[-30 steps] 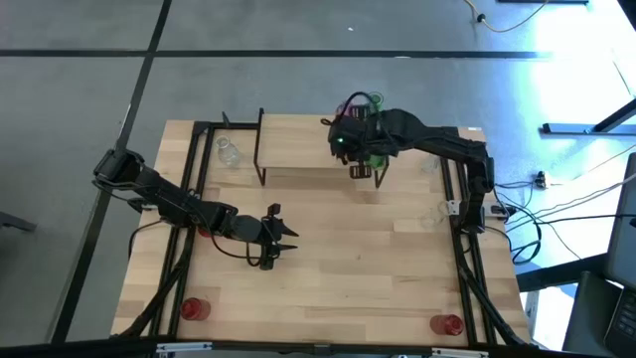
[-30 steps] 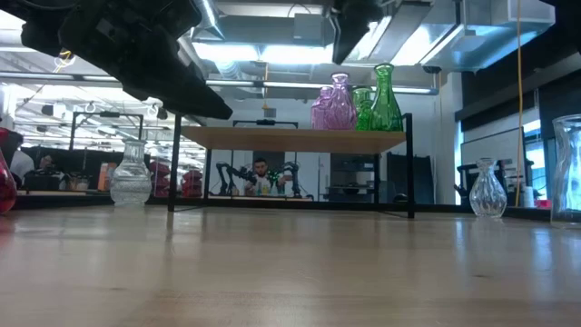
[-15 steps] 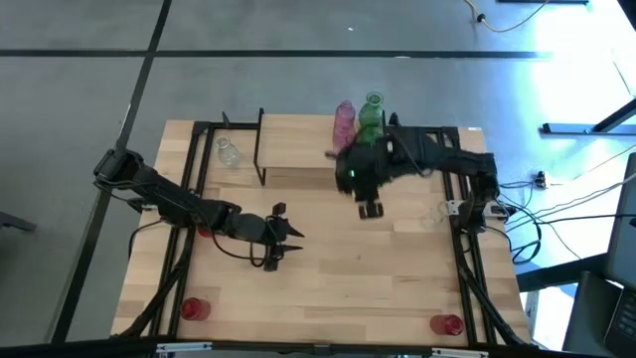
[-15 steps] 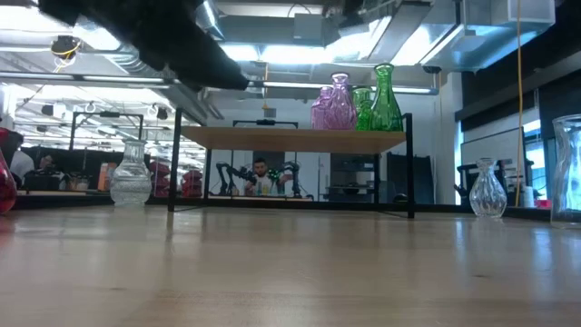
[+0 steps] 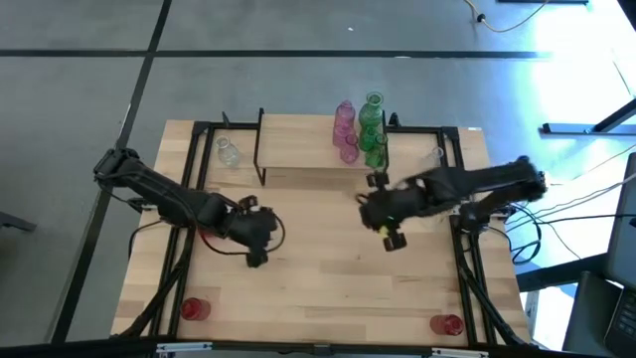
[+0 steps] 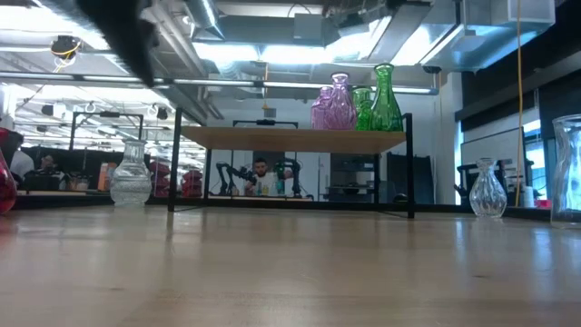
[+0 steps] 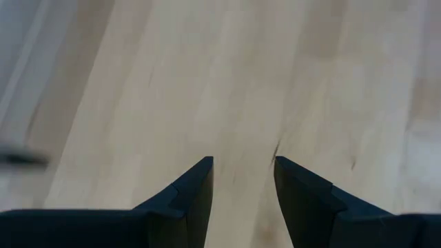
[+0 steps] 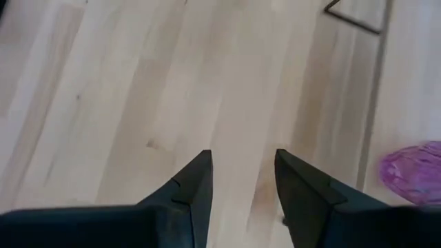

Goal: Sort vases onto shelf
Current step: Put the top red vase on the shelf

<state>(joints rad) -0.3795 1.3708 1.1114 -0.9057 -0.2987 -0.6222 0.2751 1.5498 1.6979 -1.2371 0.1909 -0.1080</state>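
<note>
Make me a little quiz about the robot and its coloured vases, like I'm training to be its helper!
1. True or false: the right gripper is holding a vase.
2. Which vases stand on the shelf? A) red and clear B) pink and green C) only clear
3. Fill in: the lone vase beside the shelf's left end is ____ glass.

Key:
1. False: its fingers are apart with nothing between them.
2. B: pink vases and green vases.
3. Clear.
</note>
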